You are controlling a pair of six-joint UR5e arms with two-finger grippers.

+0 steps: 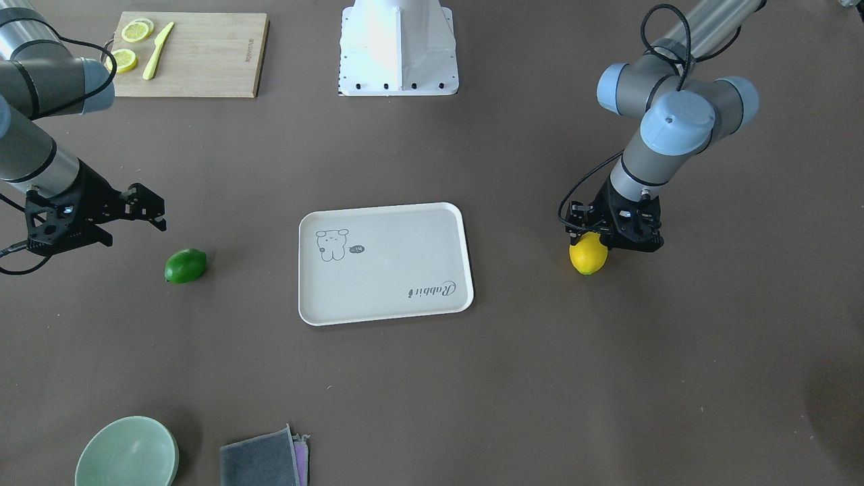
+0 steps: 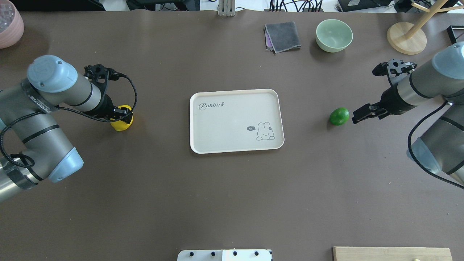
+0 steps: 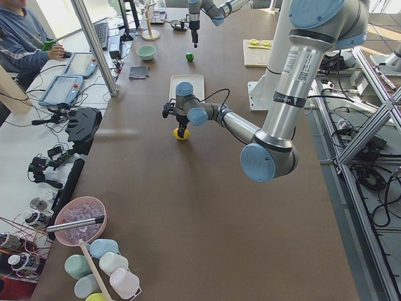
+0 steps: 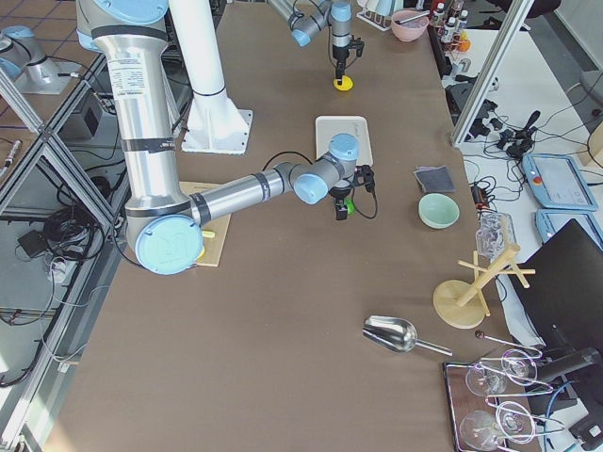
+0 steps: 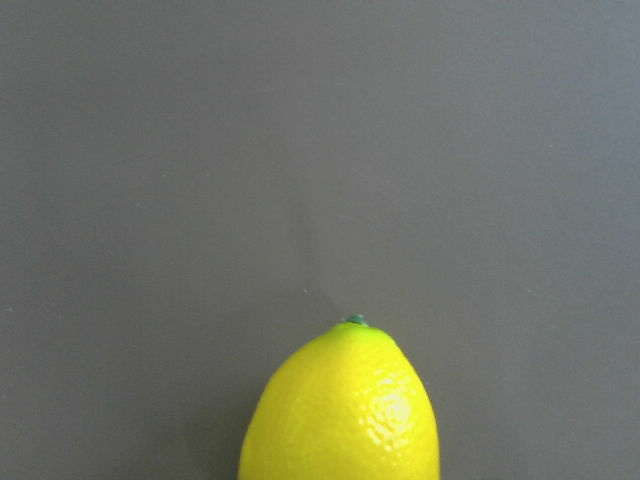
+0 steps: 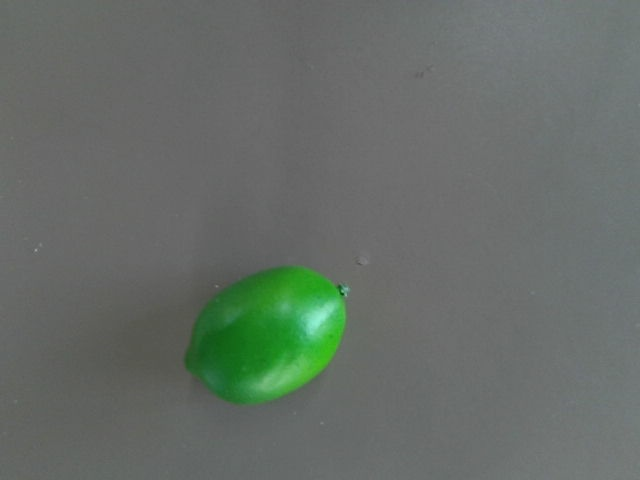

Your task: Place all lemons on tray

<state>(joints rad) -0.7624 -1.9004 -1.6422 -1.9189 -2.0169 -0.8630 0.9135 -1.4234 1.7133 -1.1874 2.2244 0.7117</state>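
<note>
The yellow lemon (image 1: 588, 256) lies on the table to the left of the tray (image 2: 235, 145), as the overhead view shows it. My left gripper (image 1: 603, 237) is down over it and starting to close on it, covering its top. The lemon also shows in the overhead view (image 2: 123, 123) and fills the bottom of the left wrist view (image 5: 340, 410). The green lemon (image 2: 339, 116) lies on the table to the right of the tray, and shows in the right wrist view (image 6: 268, 333). My right gripper (image 2: 359, 116) hovers open just beside it. The tray holds nothing.
A wooden cutting board (image 1: 216, 61) with lemon slices (image 1: 136, 31) and a yellow knife (image 1: 157, 51) is near the robot base. A green bowl (image 2: 334, 35), a grey cloth (image 2: 282, 36) and a wooden stand (image 2: 406, 38) lie at the far edge.
</note>
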